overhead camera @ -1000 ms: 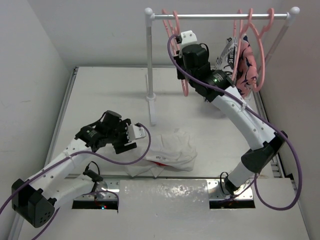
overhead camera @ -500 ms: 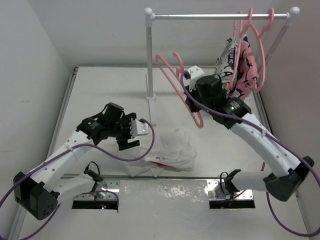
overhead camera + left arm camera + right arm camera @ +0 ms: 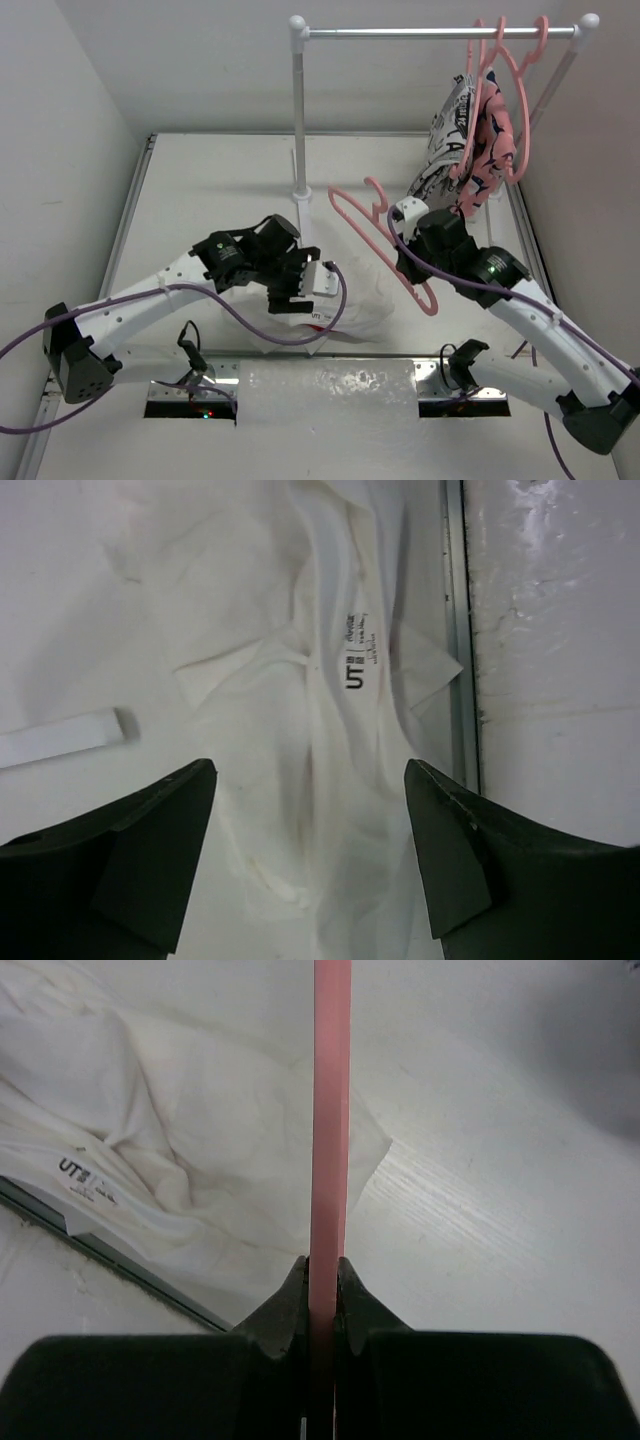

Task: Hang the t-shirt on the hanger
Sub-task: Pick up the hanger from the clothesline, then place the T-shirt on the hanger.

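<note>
The white t-shirt [image 3: 362, 308] lies crumpled on the table near the front edge, its neck label [image 3: 355, 668] facing up. Just above it hovers my left gripper [image 3: 318, 282], open. In the left wrist view the dark fingers [image 3: 160, 850] stand wide apart over the fabric [image 3: 290, 680], and the left gripper [image 3: 308, 770] holds nothing. My right gripper [image 3: 403, 262] is shut on the pink hanger [image 3: 378, 232], which hangs in the air to the right of the shirt with its hook up. In the right wrist view the hanger's bar [image 3: 331, 1110] runs straight up out of the right gripper [image 3: 322, 1265], above the shirt [image 3: 180, 1160].
A white clothes rack stands at the back, with its post [image 3: 299, 120] left of centre and its rail [image 3: 420, 32] overhead. A black-and-white garment [image 3: 448, 135] and a pink patterned one [image 3: 496, 135] hang on pink hangers at the right. A shiny plate [image 3: 330, 385] lies at the near edge.
My right arm has brought the hanger off the rail and down and forward, close to the shirt. My left gripper has moved right, over the shirt.
</note>
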Motion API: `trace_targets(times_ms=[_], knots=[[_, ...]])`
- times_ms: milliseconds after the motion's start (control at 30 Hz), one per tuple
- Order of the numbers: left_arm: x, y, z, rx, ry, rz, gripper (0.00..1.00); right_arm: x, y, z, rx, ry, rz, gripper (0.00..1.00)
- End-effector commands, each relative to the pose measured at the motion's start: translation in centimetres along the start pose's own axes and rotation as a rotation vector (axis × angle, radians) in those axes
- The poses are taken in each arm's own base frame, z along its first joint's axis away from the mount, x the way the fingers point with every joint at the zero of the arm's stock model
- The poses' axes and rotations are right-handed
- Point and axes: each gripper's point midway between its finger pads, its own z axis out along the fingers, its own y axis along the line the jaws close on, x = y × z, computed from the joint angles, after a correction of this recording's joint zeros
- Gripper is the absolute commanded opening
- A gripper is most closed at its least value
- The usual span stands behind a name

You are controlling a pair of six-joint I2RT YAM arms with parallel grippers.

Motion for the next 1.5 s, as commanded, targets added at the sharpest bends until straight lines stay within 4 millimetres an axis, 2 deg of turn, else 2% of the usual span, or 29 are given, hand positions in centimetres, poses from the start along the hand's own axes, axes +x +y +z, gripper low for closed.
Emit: trace_targets(times_ms=[0,133,200,267,300,333,400,433,533,600,700,733,833,1000,1167,1300,1467], knots=[[-0.6,-1.4,0.8,0.051,0.019,-0.081,0.74,0.6,0.1,-1.0,-0.004,-0.030,0.045,0.00],[0.4,-1.8,3.0,0.086,0.093,-0.121,0.75,1.4,0.1,-1.6,-0.012,-0.041,0.062,0.00],[0.8,-1.3,3.7,0.059,0.117,-0.144,0.75,1.9,0.1,-2.0,-0.011,-0.032,0.062,0.00],[1.8,0.0,4.3,-0.001,0.168,-0.140,0.69,2.8,0.1,-2.2,-0.015,-0.005,0.054,0.00],[2.2,0.4,4.4,-0.021,0.184,-0.131,0.63,2.9,0.2,-2.5,-0.024,-0.006,0.053,0.00],[2.7,0.8,4.4,-0.046,0.206,-0.126,0.47,3.1,0.5,-2.7,-0.045,0.004,0.049,0.00],[3.1,0.6,4.4,-0.036,0.223,-0.111,0.35,3.4,1.0,-3.3,-0.074,0.006,0.046,0.00],[3.4,0.2,4.3,-0.018,0.230,-0.113,0.21,3.5,1.1,-3.5,-0.085,0.002,0.044,0.00],[3.5,0.2,4.0,-0.025,0.243,-0.124,0.00,3.8,1.8,-4.2,-0.130,-0.007,0.034,0.00],[3.1,1.2,3.6,-0.072,0.237,-0.137,0.00,4.1,2.4,-4.6,-0.169,0.002,0.019,0.00],[2.5,4.4,2.8,-0.216,0.225,-0.177,0.00,4.3,3.5,-5.8,-0.241,0.020,-0.003,0.00],[2.7,6.2,2.4,-0.288,0.228,-0.196,0.00,4.3,3.6,-6.1,-0.252,0.020,-0.006,0.00],[2.4,8.9,1.4,-0.392,0.215,-0.229,0.00,4.0,4.0,-7.2,-0.281,0.007,-0.010,0.00],[1.8,9.7,1.4,-0.418,0.194,-0.231,0.00,4.8,5.2,-7.8,-0.350,0.036,-0.001,0.00],[3.5,11.1,2.0,-0.458,0.232,-0.244,0.00,3.5,5.7,-9.4,-0.382,-0.024,0.015,0.00],[4.5,13.5,1.7,-0.500,0.237,-0.300,0.00,4.4,5.9,-9.7,-0.394,0.004,0.033,0.00],[4.5,14.2,2.3,-0.497,0.243,-0.295,0.00,4.7,6.0,-10.3,-0.405,0.018,0.034,0.00]])
